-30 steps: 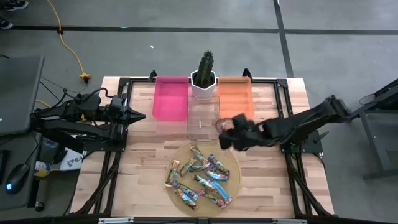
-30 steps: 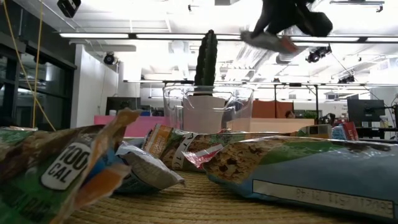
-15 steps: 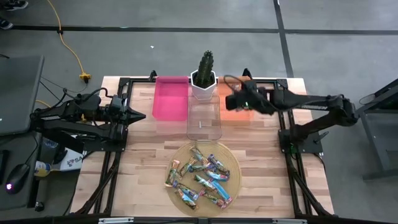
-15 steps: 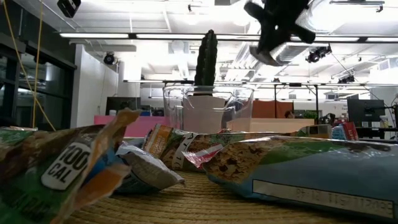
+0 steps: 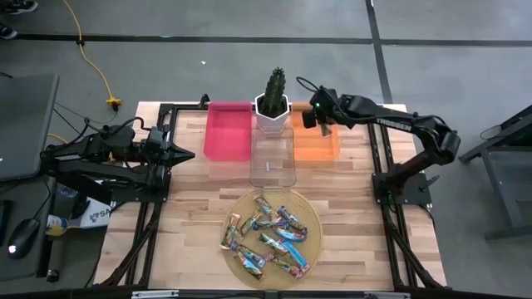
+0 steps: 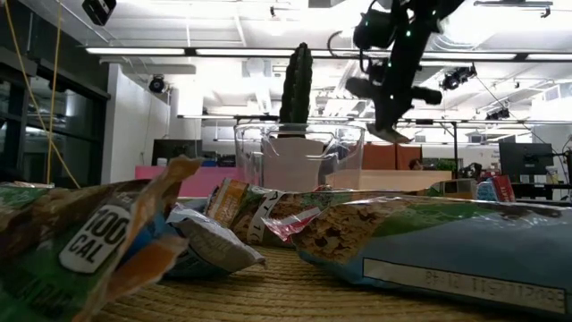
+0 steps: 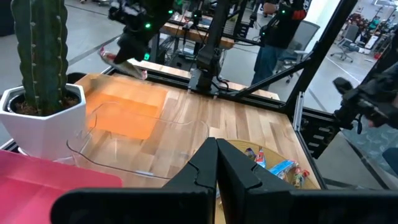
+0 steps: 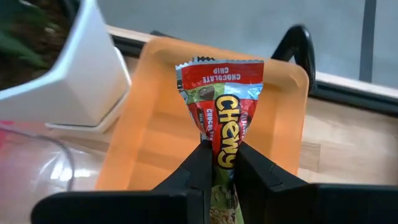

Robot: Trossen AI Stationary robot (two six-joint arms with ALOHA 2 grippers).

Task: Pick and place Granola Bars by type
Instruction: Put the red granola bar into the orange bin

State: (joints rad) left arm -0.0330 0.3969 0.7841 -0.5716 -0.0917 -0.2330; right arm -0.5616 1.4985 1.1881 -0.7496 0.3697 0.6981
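Now my right pincer [image 8: 217, 163] is clamped on a light, crinkly, slippery granola bar [image 8: 221, 118] mid-wrapper, above the orange bin [image 5: 316, 143], upper centre-right; my left pincer [image 5: 189, 154] rests closed, left.

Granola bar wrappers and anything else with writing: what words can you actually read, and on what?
"CHOCOLATE CHIP" and "CHEWY": on the granola bar held by the right end effector over the orange bin.
"100 CAL": on a wrapper in the low view.
Print on the blue wrapper: too blurred to read.
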